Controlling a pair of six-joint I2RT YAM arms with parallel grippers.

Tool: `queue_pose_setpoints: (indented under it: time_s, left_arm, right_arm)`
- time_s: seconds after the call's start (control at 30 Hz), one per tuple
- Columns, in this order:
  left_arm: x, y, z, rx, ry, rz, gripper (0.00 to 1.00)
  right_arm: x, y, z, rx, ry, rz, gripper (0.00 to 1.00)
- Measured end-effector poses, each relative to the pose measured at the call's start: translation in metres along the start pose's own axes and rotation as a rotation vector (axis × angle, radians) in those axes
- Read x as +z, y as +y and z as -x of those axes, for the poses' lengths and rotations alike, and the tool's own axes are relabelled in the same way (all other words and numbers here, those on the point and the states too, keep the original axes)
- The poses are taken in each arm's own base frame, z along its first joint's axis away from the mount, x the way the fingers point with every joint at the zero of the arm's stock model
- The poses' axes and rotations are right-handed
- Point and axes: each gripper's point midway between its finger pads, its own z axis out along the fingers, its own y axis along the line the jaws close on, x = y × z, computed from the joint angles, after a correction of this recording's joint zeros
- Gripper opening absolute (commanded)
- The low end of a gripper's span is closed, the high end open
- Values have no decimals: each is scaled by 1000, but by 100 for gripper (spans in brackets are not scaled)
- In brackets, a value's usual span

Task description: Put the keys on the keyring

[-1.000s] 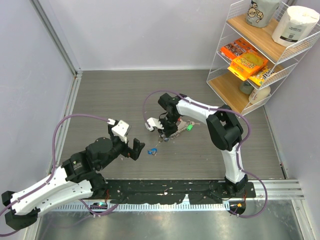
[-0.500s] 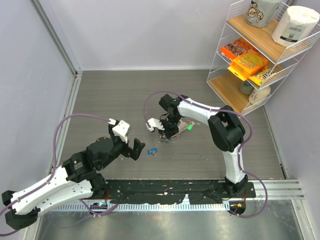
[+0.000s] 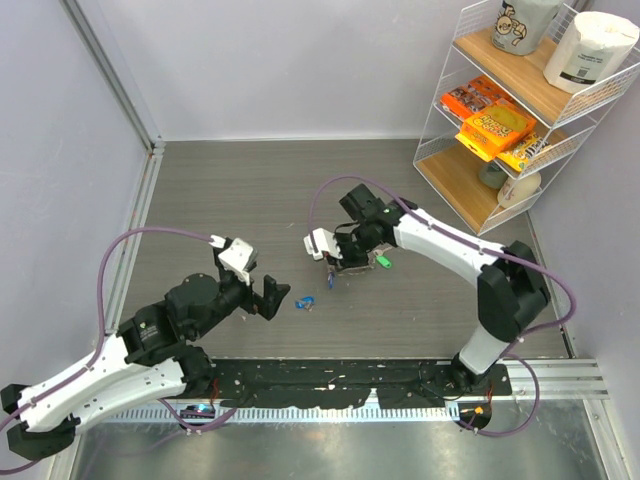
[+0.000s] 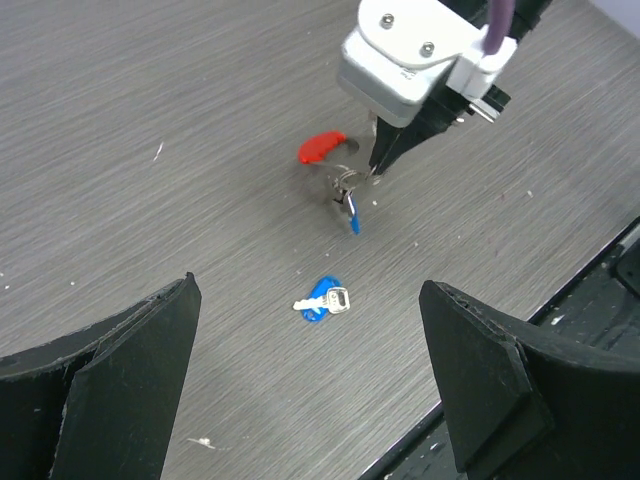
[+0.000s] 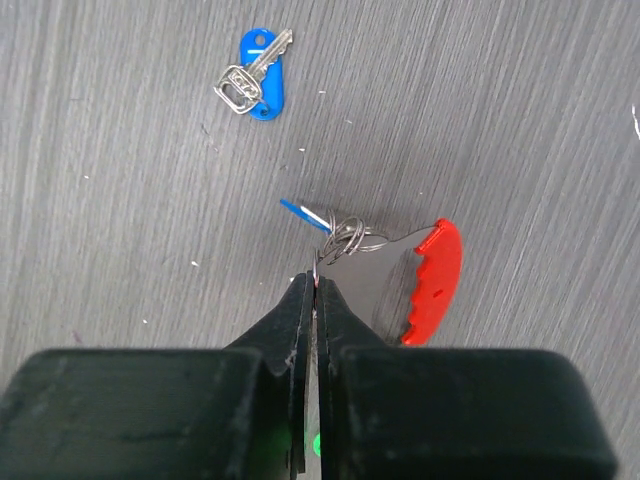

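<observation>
My right gripper (image 5: pixel 314 285) is shut on the thin silvery ring (image 5: pixel 347 237) of the keyring and holds it just above the table. The red clip (image 5: pixel 435 280) hangs beside it, and a thin blue strip (image 5: pixel 305 213) sticks out of the ring. The blue key (image 5: pixel 255 85) lies flat on the table beyond. In the left wrist view the blue key (image 4: pixel 325 298) lies between the wide-open fingers (image 4: pixel 110 380) of my left gripper (image 4: pixel 308 290), which is empty. The red clip (image 4: pixel 322 147) shows farther off. The green key (image 3: pixel 382 261) lies by my right gripper (image 3: pixel 335 262).
A wire shelf (image 3: pixel 500 100) with snack packs and a paper roll stands at the back right. Grey walls close the left and back. The black rail (image 3: pixel 400 380) with the arm bases runs along the near edge.
My right arm has swung its elbow out to the right, and its gripper has shifted slightly right with the keyring. My left gripper has barely moved.
</observation>
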Motion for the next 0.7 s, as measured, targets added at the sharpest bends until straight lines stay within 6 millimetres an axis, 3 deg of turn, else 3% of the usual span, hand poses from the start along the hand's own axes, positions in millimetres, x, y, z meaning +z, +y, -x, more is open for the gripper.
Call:
queue_pose_setpoints:
  time_s: [0.3,0.43,0.7]
  left_arm:
    - [-4,-8,11,-31,-19,-35,99]
    - [-3,-8,11,-35,-17,-38,99]
    - [2,-14,4,-50,18,-55,99]
  right_arm:
    - [-38,4,34,66,-115,-165,5]
    - [-66,20,54,54,-175,-281,5]
    - [-160,49,98,80,-365,-591,6]
